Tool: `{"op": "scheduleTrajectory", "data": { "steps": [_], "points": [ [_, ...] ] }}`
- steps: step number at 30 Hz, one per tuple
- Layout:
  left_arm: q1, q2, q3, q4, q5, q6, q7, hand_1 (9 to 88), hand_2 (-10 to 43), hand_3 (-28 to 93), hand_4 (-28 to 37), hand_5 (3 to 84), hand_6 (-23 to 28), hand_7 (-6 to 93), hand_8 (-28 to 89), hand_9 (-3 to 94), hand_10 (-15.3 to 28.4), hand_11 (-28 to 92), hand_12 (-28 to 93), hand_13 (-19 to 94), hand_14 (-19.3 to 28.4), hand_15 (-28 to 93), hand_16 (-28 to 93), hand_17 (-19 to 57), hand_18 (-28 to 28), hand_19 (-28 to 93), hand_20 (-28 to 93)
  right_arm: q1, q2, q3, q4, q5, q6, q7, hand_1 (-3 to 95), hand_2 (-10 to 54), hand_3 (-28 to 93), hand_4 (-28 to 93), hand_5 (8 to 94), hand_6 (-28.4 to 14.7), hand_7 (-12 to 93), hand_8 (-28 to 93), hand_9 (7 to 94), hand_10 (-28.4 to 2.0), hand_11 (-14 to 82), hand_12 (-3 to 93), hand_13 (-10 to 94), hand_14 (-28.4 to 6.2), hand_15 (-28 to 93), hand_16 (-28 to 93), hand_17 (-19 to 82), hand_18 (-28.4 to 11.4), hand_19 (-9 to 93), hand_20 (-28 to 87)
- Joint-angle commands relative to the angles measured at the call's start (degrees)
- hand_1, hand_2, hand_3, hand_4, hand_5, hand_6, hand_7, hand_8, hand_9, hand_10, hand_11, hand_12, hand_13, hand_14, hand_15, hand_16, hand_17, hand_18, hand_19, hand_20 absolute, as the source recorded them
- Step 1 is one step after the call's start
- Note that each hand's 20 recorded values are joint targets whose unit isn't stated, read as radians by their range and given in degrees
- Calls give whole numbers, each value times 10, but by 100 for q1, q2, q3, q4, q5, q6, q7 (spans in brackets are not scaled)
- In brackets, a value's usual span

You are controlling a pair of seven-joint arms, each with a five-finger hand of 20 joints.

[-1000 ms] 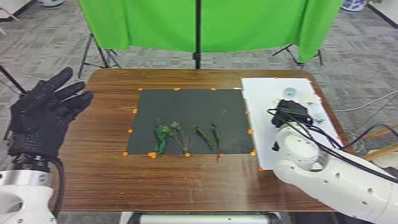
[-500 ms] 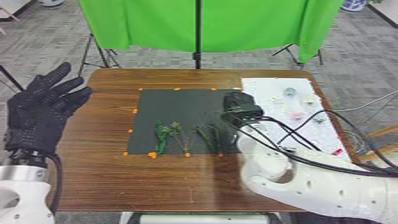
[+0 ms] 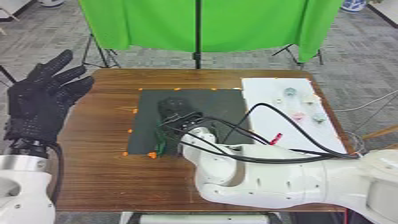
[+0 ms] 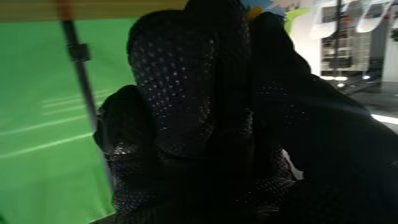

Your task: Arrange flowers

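Right robot hand [image 3: 178, 111] pinches blue flower [image 4: 258, 4] (over mat [image 3: 219, 102]).

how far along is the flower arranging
Green stems lie on the dark mat, so that part looks done. The right hand pinches a blue flower, apparently to be added. Small pale flowers on the white sheet seem left to place.

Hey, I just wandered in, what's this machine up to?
It's arranging flowers. Its right hand is over the dark mat, seemingly pinching a blue flower. Some greenery lies on the mat, and small pale flowers lie on the white sheet to the right. The left hand is open and holds nothing.
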Motion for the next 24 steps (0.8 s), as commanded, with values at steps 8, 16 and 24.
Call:
{"op": "scheduleTrajectory", "data": {
  "steps": [8, 16, 24],
  "points": [
    [-933, 330, 581, 323, 6, -320, -28, 211, 96, 774, -283, 354, 97, 125, -87, 304, 198, 271, 102, 242, 273, 519, -103, -63, 241, 652, 69, 362, -578, -386, 446, 286, 223, 516, 549, -95, 730, -283, 838, 9, 237, 43, 937, -82, 244, 262, 881, -48, 533, 210, 529, -173, 932, 306],
    [-1446, 261, 860, 541, 64, -551, -410, 211, 96, 775, -283, 355, 97, 125, -87, 304, 199, 271, 102, 242, 274, 518, -104, -63, 241, 653, 68, 174, -574, -278, 538, 412, 197, 675, 547, -95, 698, -283, 860, 36, 195, 10, 937, -76, 323, 217, 893, -42, 545, 213, 531, -178, 932, 337],
    [-1831, 210, 1029, 699, 129, -776, -834, 211, 95, 775, -283, 354, 97, 125, -88, 304, 199, 271, 102, 242, 274, 518, -103, -63, 241, 654, 67, 330, -604, -461, 502, 391, 597, 549, 548, -95, 677, -283, 866, 51, 179, 2, 937, -70, 366, 170, 897, -38, 545, 220, 531, -178, 932, 345]
  ]
}}
